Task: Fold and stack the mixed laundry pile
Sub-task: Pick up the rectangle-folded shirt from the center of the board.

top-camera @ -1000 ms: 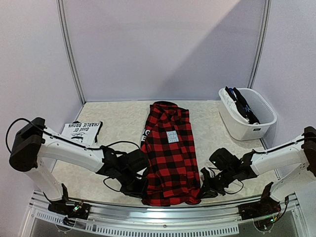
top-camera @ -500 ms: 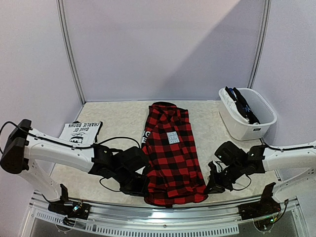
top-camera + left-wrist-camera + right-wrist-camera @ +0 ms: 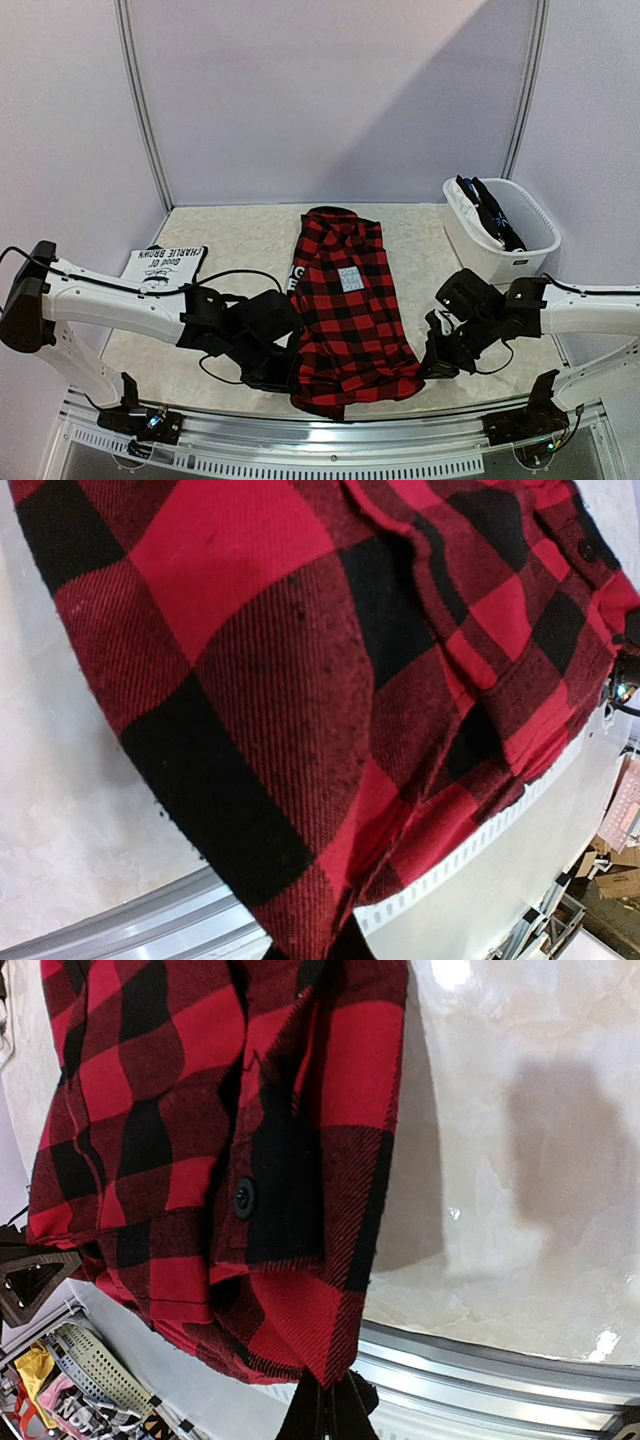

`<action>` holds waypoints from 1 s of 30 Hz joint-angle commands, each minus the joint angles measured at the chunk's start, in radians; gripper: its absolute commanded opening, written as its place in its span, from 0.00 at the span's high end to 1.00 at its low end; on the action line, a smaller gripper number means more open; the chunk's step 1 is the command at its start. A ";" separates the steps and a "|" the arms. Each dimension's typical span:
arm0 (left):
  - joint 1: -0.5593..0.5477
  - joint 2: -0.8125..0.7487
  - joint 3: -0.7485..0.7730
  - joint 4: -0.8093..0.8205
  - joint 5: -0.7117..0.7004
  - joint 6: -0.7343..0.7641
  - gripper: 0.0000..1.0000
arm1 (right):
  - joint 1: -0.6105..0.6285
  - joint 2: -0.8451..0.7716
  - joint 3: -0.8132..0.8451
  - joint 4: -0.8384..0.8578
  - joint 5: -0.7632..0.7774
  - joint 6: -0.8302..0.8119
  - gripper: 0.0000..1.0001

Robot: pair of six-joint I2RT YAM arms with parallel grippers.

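**Red-black plaid shirt (image 3: 345, 300) gripped at both near corners**

Your plaid shirt lies lengthwise in the middle of the tabletop (image 3: 240, 235), collar toward the far wall, with its near hem raised off the surface. Your left tool (image 3: 288, 378) is clenched on the hem's left corner and your right tool (image 3: 428, 368) on the right corner. Each wrist view shows cloth hanging from the pinch. A folded white T-shirt (image 3: 165, 268) with black print lies at the tabletop's left side. Dark garments (image 3: 492, 215) sit in the white tub (image 3: 525, 250) at far right.
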 commanded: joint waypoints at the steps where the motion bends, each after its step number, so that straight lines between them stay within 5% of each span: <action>1: -0.013 -0.013 0.042 -0.057 -0.027 0.019 1.00 | 0.007 0.003 0.056 -0.076 0.069 -0.021 1.00; 12: 0.052 -0.008 0.195 -0.204 -0.060 0.105 1.00 | 0.002 0.063 0.244 -0.193 0.192 -0.072 1.00; 22: 0.263 0.039 0.383 -0.290 -0.024 0.172 1.00 | -0.160 0.245 0.542 -0.261 0.245 -0.217 1.00; 30: 0.429 0.232 0.636 -0.335 0.050 0.261 1.00 | -0.288 0.495 0.805 -0.289 0.204 -0.345 1.00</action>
